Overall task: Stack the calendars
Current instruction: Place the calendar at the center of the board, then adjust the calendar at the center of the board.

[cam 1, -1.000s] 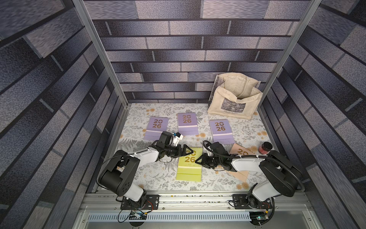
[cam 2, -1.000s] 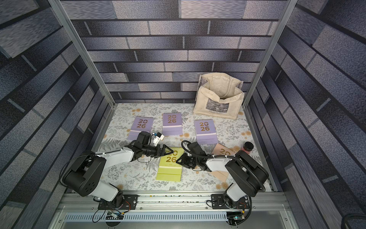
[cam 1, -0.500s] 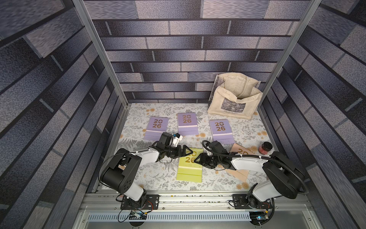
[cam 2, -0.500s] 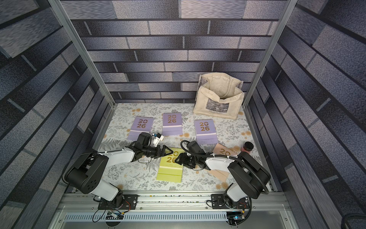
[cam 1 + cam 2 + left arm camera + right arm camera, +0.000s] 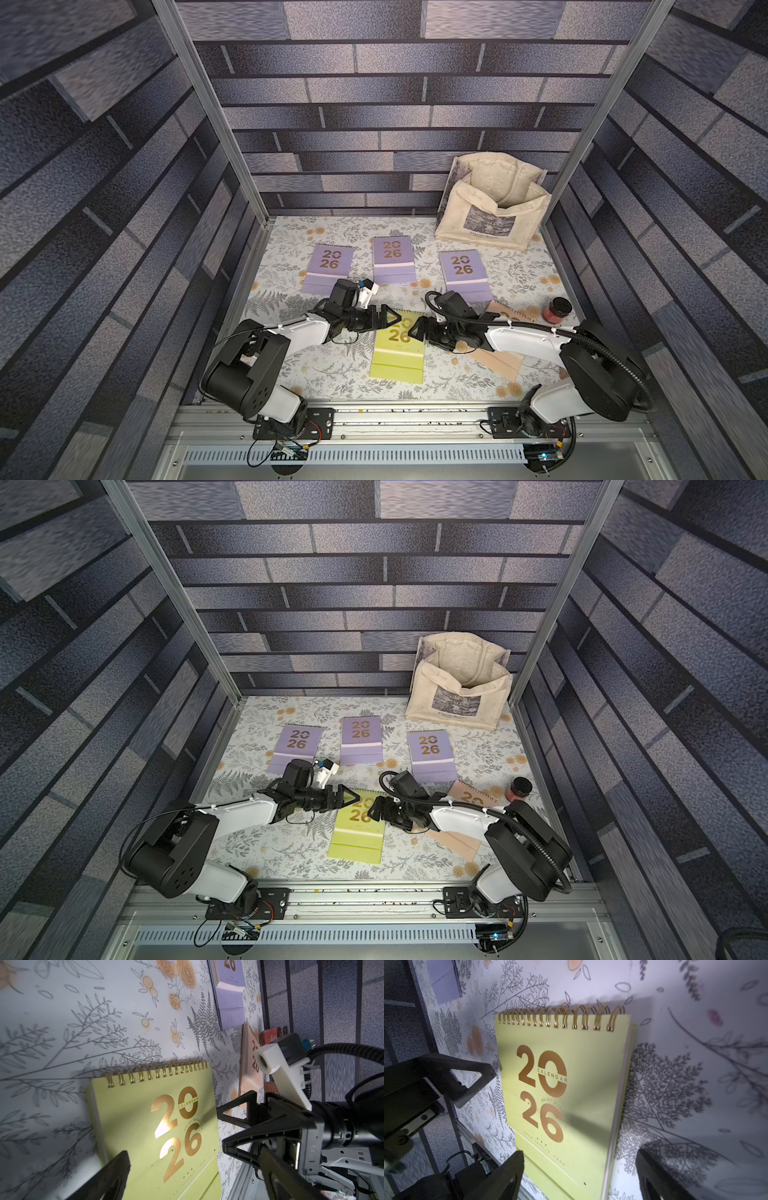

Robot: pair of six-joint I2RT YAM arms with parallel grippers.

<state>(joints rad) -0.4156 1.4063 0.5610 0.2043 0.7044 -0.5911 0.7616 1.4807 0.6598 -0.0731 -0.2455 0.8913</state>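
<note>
Evidently light, stiff card, the yellow-green calendar (image 5: pixel 398 347) lies flat on the surface (image 5: pixel 332 374) between my left gripper (image 5: pixel 397 318) and right gripper (image 5: pixel 413 331), both standing apart and empty, so I judge a side edge, clear of the spiral (image 5: pixel 560 1016), the best hold.

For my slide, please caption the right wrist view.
Yellow-green calendar lies flat on the flowered table, framed by the open right pincer.

Both top views look down from high above the yellow-green calendar (image 5: pixel 397 357), nearly identical. Both wrist cameras face it closely, from opposite sides.
</note>
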